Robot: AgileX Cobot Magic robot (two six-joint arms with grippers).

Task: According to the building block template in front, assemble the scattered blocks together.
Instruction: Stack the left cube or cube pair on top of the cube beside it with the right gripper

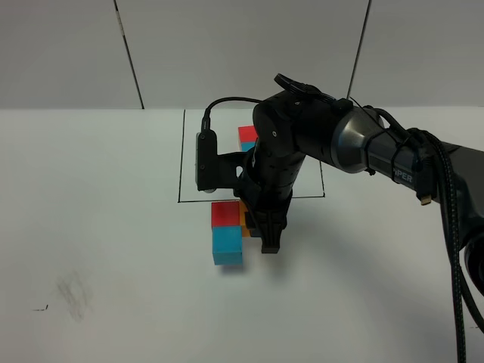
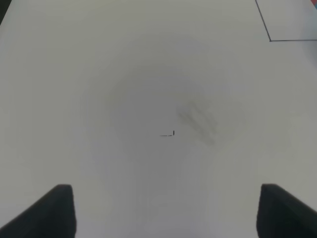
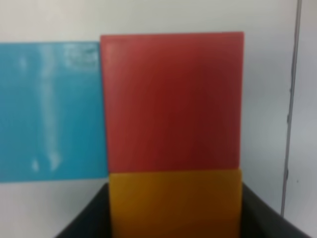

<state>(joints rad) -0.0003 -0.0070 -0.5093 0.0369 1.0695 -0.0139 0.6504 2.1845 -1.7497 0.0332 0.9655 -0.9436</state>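
White table (image 1: 98, 227) with a black outlined square (image 1: 181, 162), a grey smudge (image 1: 74, 291) and a small dark mark (image 2: 168, 134).

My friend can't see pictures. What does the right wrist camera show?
A matte red cube fills the middle, with a matte light blue cube pressed against one side. A matte orange cube touches the red one's near edge, sitting between the right gripper's black fingers, on a white table.

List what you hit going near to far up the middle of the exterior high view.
light blue cube → red cube → black outline's near edge → template's red cube → white table's far edge. The right gripper and the orange cube overlap the near cubes, so both are left out.
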